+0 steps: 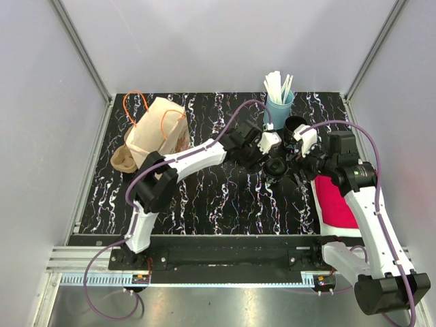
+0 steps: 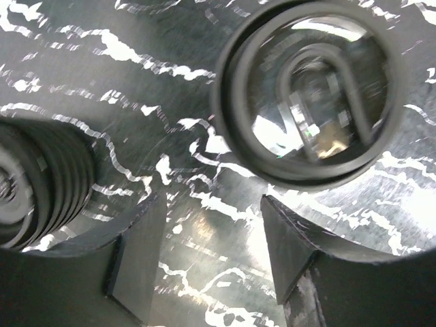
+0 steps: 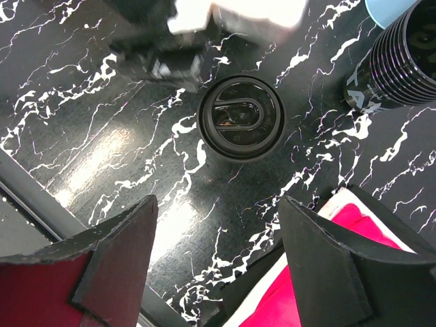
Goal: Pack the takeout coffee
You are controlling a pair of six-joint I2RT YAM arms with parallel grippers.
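A takeout coffee cup with a black lid (image 1: 276,165) stands upright on the black marbled table; it also shows in the left wrist view (image 2: 310,88) and the right wrist view (image 3: 240,117). A brown paper bag with orange handles (image 1: 160,128) stands at the back left. My left gripper (image 1: 268,157) hovers just beside the cup, open and empty (image 2: 214,255), with the lid just beyond the fingertips. My right gripper (image 1: 298,176) is open and empty (image 3: 214,262), a little to the cup's right.
A black ribbed cup (image 1: 294,128) stands behind the coffee cup, also in the right wrist view (image 3: 398,58). A blue cup of white stirrers (image 1: 279,102) is at the back. A pink white-edged pad (image 1: 335,201) lies at the right. A brown carrier (image 1: 124,160) sits by the bag.
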